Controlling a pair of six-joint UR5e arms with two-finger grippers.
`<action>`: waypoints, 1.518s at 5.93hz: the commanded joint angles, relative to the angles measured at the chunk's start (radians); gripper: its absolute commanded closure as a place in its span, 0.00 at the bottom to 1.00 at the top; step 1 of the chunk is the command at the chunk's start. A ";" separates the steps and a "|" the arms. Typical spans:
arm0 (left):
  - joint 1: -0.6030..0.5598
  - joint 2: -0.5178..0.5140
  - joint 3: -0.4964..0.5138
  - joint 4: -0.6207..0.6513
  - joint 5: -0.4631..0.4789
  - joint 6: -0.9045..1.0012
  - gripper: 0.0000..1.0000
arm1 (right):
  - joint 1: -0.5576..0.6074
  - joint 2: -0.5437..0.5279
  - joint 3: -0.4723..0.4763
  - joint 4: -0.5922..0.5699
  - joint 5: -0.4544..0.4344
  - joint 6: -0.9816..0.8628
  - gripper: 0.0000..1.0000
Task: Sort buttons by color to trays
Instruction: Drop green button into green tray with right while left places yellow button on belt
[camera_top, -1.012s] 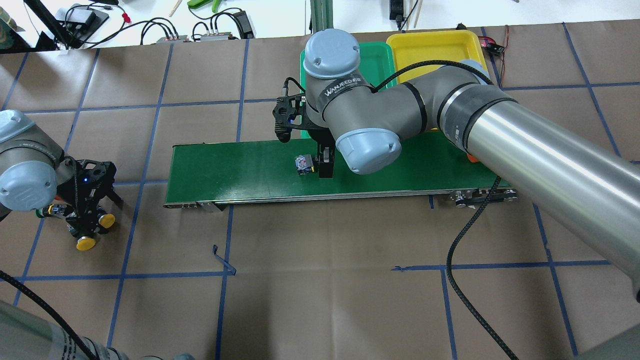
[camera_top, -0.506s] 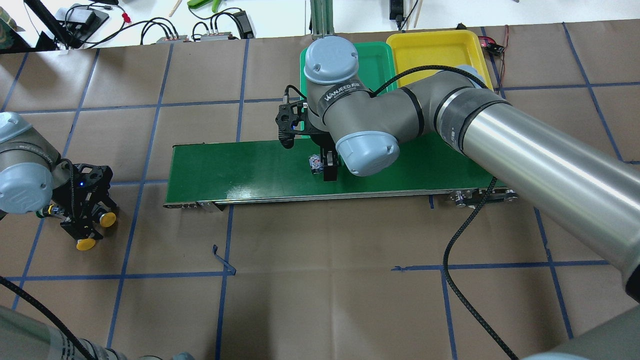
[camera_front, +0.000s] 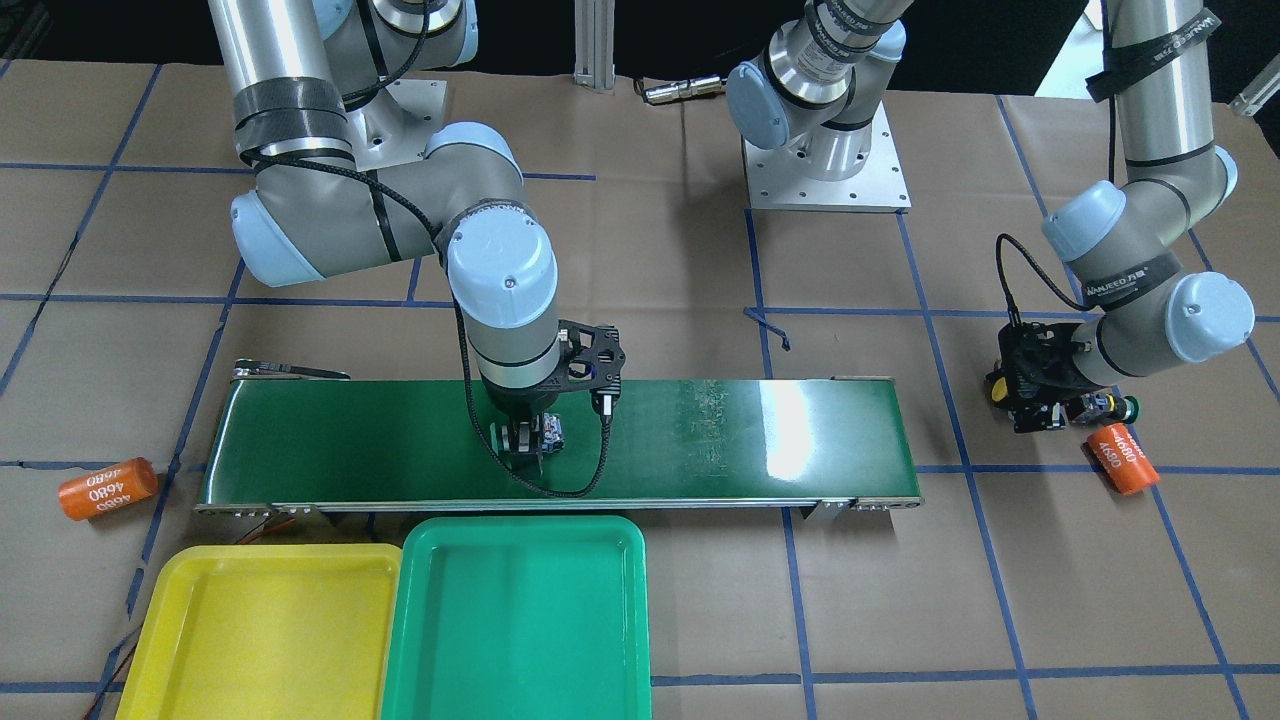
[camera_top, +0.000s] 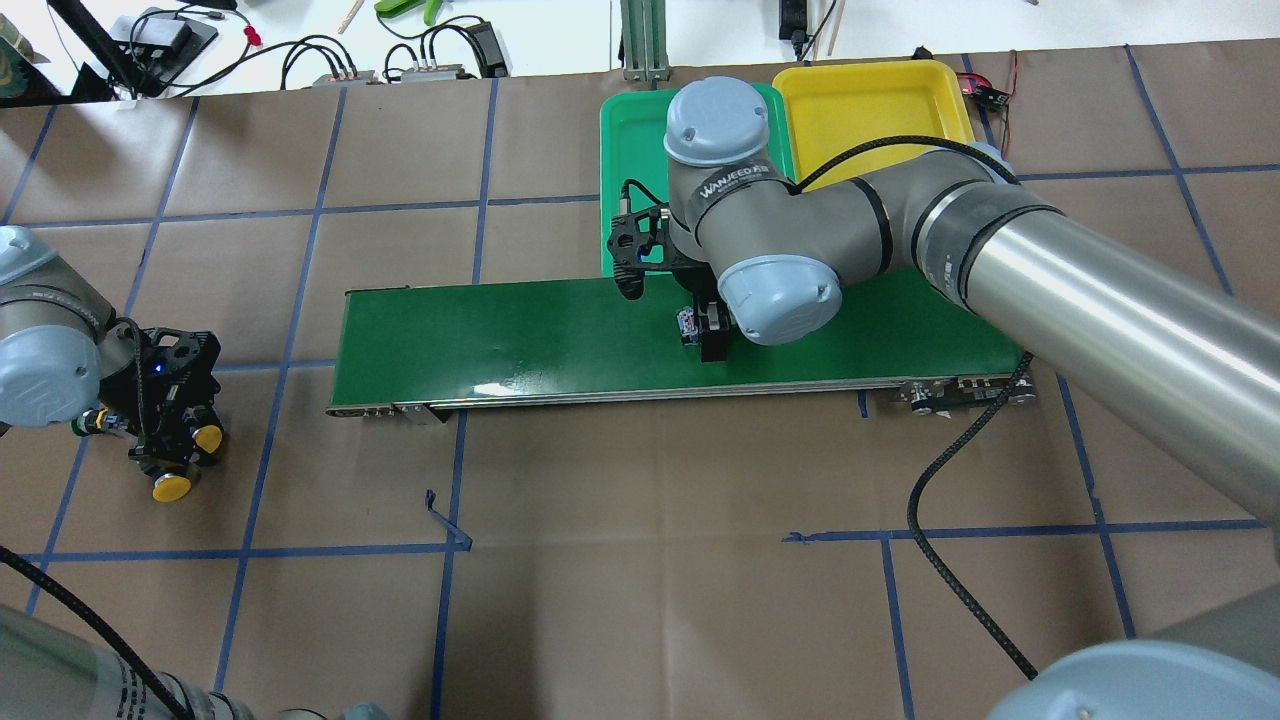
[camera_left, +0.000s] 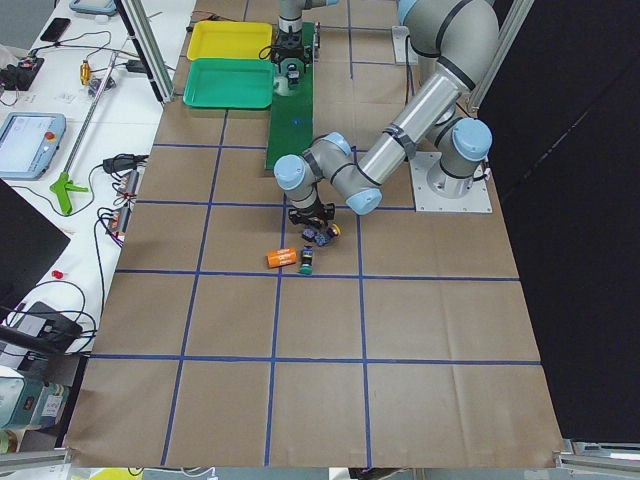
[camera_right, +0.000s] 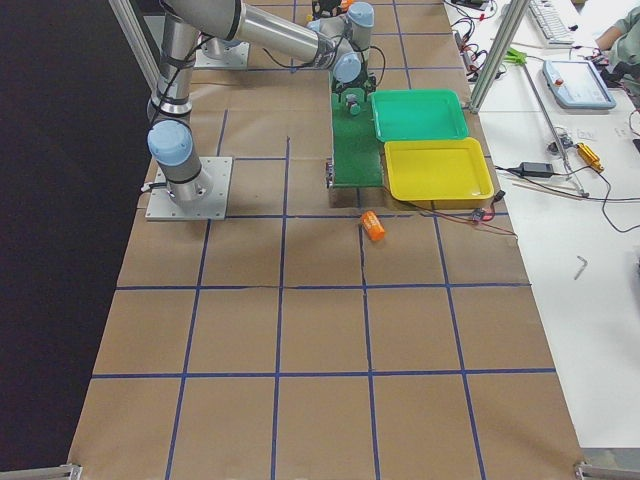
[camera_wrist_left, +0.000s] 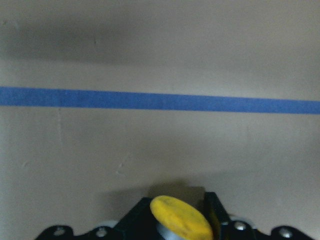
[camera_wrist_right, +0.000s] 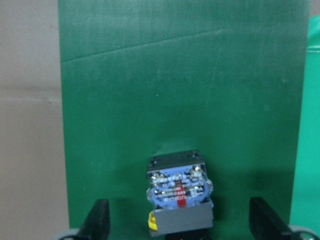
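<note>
A button (camera_wrist_right: 177, 192) lies on the dark-green belt (camera_top: 500, 340) with its blue terminal end up and a bit of yellow cap showing beneath. My right gripper (camera_top: 708, 325) stands open over it, a finger (camera_wrist_right: 100, 222) on each side with a gap. The green tray (camera_top: 630, 150) and the yellow tray (camera_top: 870, 95) sit just beyond the belt. At the far left my left gripper (camera_top: 180, 445) hangs low over two yellow buttons (camera_top: 208, 438) (camera_top: 172, 488). One yellow cap (camera_wrist_left: 180, 222) fills the bottom of its wrist view. I cannot tell whether that gripper grips. A green button (camera_front: 1128, 405) lies beside it.
Two orange cylinders marked 4680 lie on the paper, one (camera_front: 1120, 458) beside the left gripper, the other (camera_front: 105, 488) past the belt's far end near the yellow tray. A black cable (camera_top: 930, 470) hangs from the right arm. Cables and tools lie beyond the table.
The button has travelled right along the belt toward the trays, and my right gripper has kept pace with it. My left gripper shifted slightly over the yellow buttons, which stayed put.
</note>
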 joint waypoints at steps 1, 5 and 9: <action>-0.005 0.010 0.005 -0.006 -0.005 -0.003 1.00 | -0.054 -0.007 0.031 -0.017 -0.004 -0.043 0.45; -0.226 0.105 0.161 -0.250 -0.129 -0.413 1.00 | -0.131 -0.076 0.023 -0.001 -0.075 -0.143 0.94; -0.514 0.070 0.206 -0.195 -0.152 -0.804 0.99 | -0.145 0.029 -0.175 -0.031 -0.070 -0.193 0.92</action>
